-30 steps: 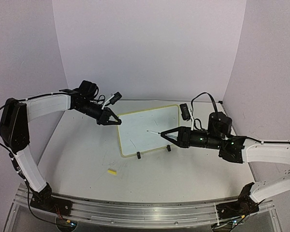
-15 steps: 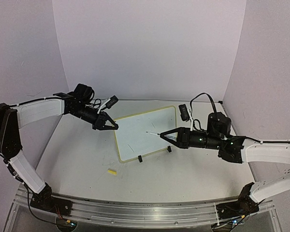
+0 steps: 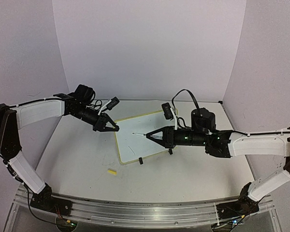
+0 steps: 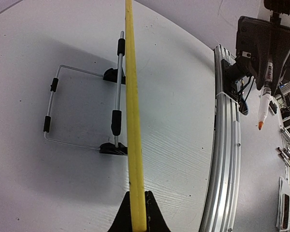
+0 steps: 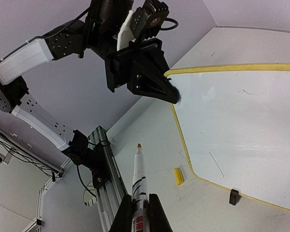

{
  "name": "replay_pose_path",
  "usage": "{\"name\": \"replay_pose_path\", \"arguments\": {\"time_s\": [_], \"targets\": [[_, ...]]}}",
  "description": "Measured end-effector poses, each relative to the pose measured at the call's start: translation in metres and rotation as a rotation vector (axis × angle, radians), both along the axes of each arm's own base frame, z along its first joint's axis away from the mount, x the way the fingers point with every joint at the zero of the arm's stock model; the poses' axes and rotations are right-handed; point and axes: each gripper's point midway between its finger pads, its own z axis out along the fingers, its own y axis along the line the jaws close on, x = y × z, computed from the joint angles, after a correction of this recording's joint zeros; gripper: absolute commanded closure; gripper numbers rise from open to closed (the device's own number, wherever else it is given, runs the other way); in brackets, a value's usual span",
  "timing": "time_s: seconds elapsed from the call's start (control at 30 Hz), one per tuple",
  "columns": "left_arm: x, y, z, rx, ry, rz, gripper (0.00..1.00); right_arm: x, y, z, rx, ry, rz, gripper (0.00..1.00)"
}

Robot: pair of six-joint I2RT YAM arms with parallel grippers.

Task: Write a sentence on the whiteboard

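Whiteboard (image 3: 134, 147) was found standing toward the far edge of the table (image 3: 77, 159), about midway between its left and right edges. It was tilted back on a wire stand (image 4: 82, 108), and two black clip feet (image 3: 140, 161) were seen on its lower rim.

Left gripper (image 3: 115, 128) was noted closed tight on the board's yellow rim at the upper left corner. In the left wrist view the rim was seen edge-on, pinched between the fingers (image 4: 157, 222).

Right gripper (image 3: 150, 136) was noted closed around a marker (image 5: 138, 169), with the barrel clamped between both fingers and the orange tip pointed toward the table's left edge. The tip was seen in front of the board's face, apart from it and not touching.

Of the sentence (image 5: 215, 164) only a few thin, faint strokes could be made out on the white surface; no word could be read.

A small yellow cap (image 3: 112, 171) was recorded lying on the table, between the board and the near edge, left of the middle. A metal rail (image 3: 145, 210) was seen running along the near edge, with the arm bases fixed to it.
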Motion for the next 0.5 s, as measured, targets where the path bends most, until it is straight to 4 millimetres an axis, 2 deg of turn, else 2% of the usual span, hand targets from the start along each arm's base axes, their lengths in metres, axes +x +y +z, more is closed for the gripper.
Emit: {"name": "replay_pose_path", "arguments": {"time_s": [0.1, 0.3, 0.4, 0.5], "targets": [[0.001, 0.000, -0.001, 0.004, -0.002, 0.003, 0.94, 0.012, 0.011, -0.002, -0.013, -0.013, 0.000, 1.00], [0.001, 0.002, -0.003, 0.024, -0.008, 0.012, 0.63, 0.028, 0.025, -0.001, -0.020, -0.044, 0.001, 1.00], [-0.001, 0.003, 0.002, 0.027, -0.030, 0.020, 0.55, 0.029, 0.025, 0.001, -0.019, -0.057, 0.001, 1.00], [-0.004, 0.007, 0.011, 0.026, -0.061, 0.031, 0.51, 0.029, 0.025, 0.002, -0.022, -0.065, 0.001, 1.00]]}}
